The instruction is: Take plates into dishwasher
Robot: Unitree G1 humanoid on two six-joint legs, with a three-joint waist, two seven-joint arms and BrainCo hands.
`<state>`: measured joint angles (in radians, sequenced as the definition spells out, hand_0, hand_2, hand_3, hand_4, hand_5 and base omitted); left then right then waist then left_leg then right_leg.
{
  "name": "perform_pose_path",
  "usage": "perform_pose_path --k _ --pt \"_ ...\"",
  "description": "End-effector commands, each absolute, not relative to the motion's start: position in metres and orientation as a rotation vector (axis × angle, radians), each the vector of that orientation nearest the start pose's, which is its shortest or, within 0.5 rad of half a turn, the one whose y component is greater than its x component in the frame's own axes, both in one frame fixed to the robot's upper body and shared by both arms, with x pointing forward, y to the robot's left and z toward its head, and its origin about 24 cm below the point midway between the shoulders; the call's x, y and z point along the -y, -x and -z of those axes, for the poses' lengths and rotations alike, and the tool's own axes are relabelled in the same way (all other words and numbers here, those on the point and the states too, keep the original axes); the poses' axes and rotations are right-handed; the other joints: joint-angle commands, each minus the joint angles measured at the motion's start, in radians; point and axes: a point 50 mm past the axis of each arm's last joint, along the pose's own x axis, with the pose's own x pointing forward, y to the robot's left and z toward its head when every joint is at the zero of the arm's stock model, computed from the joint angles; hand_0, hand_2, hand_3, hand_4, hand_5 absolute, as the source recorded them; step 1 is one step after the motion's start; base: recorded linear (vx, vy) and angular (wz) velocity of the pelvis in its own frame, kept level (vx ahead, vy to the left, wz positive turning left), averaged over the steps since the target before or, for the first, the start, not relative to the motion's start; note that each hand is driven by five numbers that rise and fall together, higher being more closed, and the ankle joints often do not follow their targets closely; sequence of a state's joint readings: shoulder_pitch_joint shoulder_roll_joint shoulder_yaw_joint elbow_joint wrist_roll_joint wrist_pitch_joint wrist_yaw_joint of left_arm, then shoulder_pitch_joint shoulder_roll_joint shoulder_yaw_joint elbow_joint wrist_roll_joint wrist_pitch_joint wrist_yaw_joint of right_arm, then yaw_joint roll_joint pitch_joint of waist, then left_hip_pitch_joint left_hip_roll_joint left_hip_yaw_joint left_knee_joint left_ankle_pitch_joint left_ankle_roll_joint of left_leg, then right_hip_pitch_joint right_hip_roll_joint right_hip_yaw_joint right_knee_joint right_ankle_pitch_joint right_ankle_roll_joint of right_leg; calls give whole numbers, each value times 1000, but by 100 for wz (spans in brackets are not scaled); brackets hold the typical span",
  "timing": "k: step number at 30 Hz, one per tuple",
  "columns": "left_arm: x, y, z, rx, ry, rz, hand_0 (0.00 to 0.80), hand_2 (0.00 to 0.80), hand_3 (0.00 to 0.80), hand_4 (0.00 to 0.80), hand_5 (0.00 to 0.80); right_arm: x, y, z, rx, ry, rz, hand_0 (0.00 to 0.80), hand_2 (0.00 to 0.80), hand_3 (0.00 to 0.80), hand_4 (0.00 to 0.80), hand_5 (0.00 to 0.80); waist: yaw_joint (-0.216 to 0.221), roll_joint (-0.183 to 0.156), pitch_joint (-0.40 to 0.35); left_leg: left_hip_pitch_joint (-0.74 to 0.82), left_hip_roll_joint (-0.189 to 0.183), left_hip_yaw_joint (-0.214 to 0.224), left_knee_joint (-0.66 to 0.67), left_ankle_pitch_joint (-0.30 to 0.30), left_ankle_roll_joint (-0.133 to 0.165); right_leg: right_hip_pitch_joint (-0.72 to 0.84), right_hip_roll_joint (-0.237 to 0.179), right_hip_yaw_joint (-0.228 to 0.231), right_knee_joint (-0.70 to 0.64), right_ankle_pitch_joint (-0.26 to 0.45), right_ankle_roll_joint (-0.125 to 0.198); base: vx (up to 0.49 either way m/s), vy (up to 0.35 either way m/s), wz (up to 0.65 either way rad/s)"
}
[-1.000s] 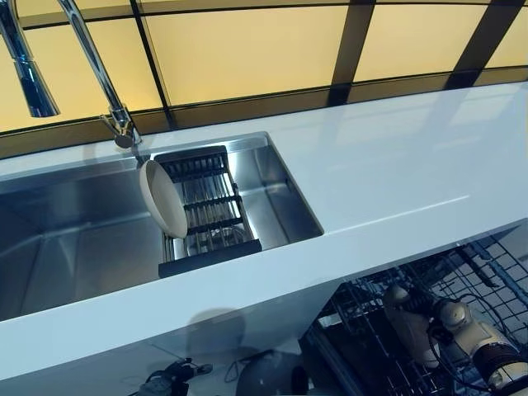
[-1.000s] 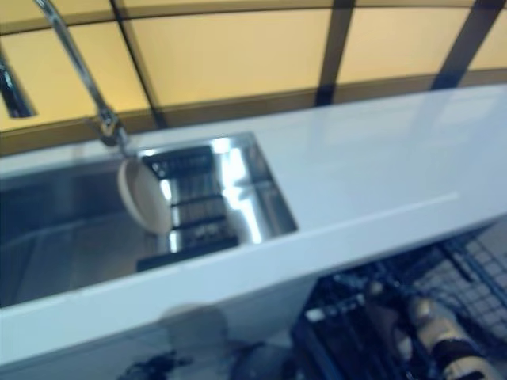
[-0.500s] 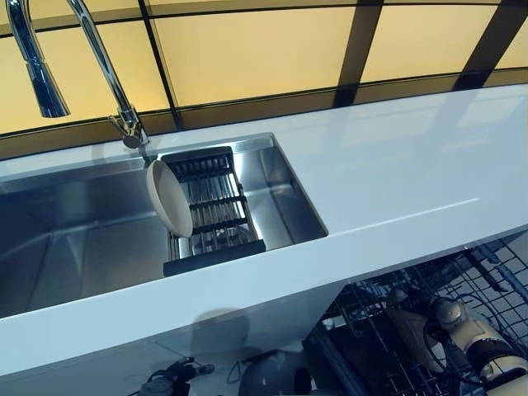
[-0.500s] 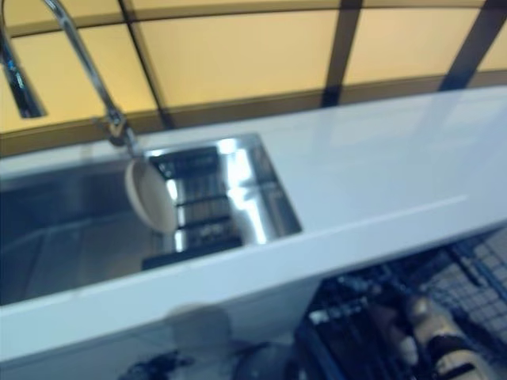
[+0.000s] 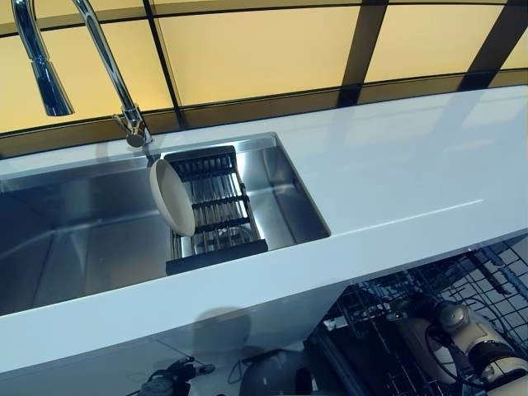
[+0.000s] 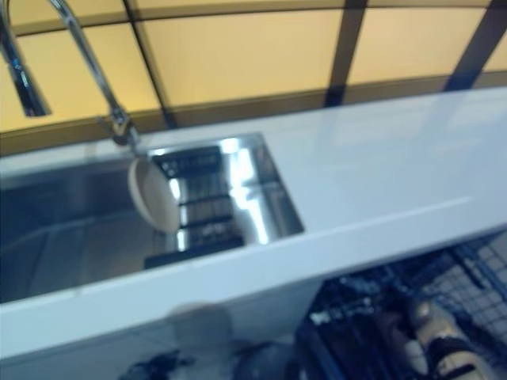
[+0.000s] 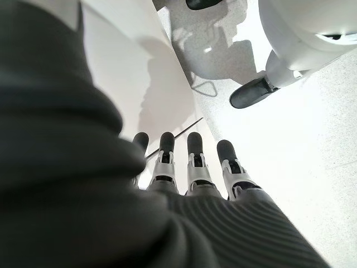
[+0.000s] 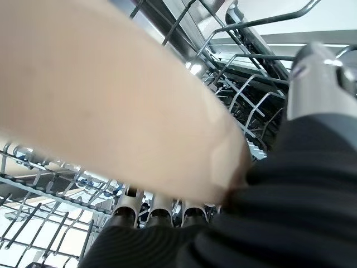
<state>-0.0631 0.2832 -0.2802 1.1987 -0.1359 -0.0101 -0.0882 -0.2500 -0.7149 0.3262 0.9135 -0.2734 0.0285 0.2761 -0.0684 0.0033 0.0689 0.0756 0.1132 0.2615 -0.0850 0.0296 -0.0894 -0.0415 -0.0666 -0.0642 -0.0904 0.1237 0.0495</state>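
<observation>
We count two plates. One cream plate (image 8: 106, 106) sits at our right hand (image 5: 462, 330), low among the wires of the dishwasher rack (image 5: 388, 363) under the table's front edge. In the right wrist view its pale face fills most of the frame; fingers (image 8: 159, 215) run under its rim and the thumb is at its edge, but the right hand is opening to let go of it. The right arm comes in from the lower right, wrist down inside the rack.

The second plate (image 5: 172, 198) stands on edge in the black dish rack (image 5: 216, 214), leaning at that rack's left end. The dish rack sits at the right end of the steel sink (image 5: 74, 239). One chrome tap (image 5: 107, 70) arches over the sink from behind it.

The white table (image 5: 404, 173) runs across, yellow panels (image 5: 256, 49) behind it.

The left hand (image 7: 189, 167) hangs low beside the white cabinet front (image 7: 139, 72), pointing at the floor (image 7: 290, 128); fingers straight and side by side, holding nothing.

No readable writing or labels anywhere.
</observation>
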Motion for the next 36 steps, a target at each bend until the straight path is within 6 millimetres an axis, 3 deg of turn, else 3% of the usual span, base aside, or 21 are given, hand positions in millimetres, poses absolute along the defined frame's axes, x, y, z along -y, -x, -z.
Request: perform_pose_path --k 1,10,17,21,26,27,30,31,36 --pt "-240 -143 144 -1095 -268 54 0 0 0 0 0 341 -245 21 -856 991 -219 0 0 0 0 0 -18 -62 28 -4 14 -61 -2 -19 12 30 -63 14 3 -19 89 0 0 0" --pt "-248 -140 143 -1100 -260 13 0 0 0 0 0 351 -246 -3 -875 976 -256 0 0 0 0 0 -37 -89 33 3 17 -47 -2 -20 13 31 -58 27 3 -13 89 0 0 0" --pt "-258 -142 139 -1100 -268 -15 0 0 0 0 0 393 -241 -42 -917 903 -69 0 0 0 0 0 -46 -110 34 10 23 -41 -2 -20 13 36 -52 33 3 -6 91 0 0 -1" --pt "-263 -139 139 -1102 -265 -34 0 0 0 0 0 432 -227 -80 -960 876 34 0 0 0 0 0 -49 -123 29 15 26 -39 -2 -20 12 42 -46 35 3 -4 89 7 3 -1" --pt "-266 -134 139 -1111 -272 -43 0 0 0 0 0 465 -212 -121 -997 874 149 0 0 0 0 0 -47 -136 22 17 28 -39 -2 -20 12 46 -43 35 3 -4 89 11 5 -2" --pt "-269 -134 139 -1113 -275 -47 0 0 0 0 0 476 -206 -142 -1013 892 201 0 0 0 0 0 -45 -141 19 16 28 -39 -2 -18 11 46 -42 34 3 -2 89 11 -6 -4" --pt "-270 -132 139 -1116 -282 -50 0 0 0 0 0 495 -195 -172 -1025 1006 335 0 0 0 0 0 -40 -147 18 14 29 -41 -2 -15 10 47 -41 32 3 0 89 4 -3 -2" --pt "-270 -132 139 -1116 -283 -51 0 0 0 0 0 500 -195 -195 -994 1060 402 0 0 0 0 0 -37 -149 18 14 30 -43 -2 -13 9 48 -41 30 3 1 90 0 0 0" --pt "-272 -130 139 -1114 -285 -58 0 0 0 0 0 497 -206 -275 -872 1292 607 0 0 0 0 0 -22 -151 15 11 27 -54 -2 -10 6 49 -44 29 3 0 92 0 7 0"
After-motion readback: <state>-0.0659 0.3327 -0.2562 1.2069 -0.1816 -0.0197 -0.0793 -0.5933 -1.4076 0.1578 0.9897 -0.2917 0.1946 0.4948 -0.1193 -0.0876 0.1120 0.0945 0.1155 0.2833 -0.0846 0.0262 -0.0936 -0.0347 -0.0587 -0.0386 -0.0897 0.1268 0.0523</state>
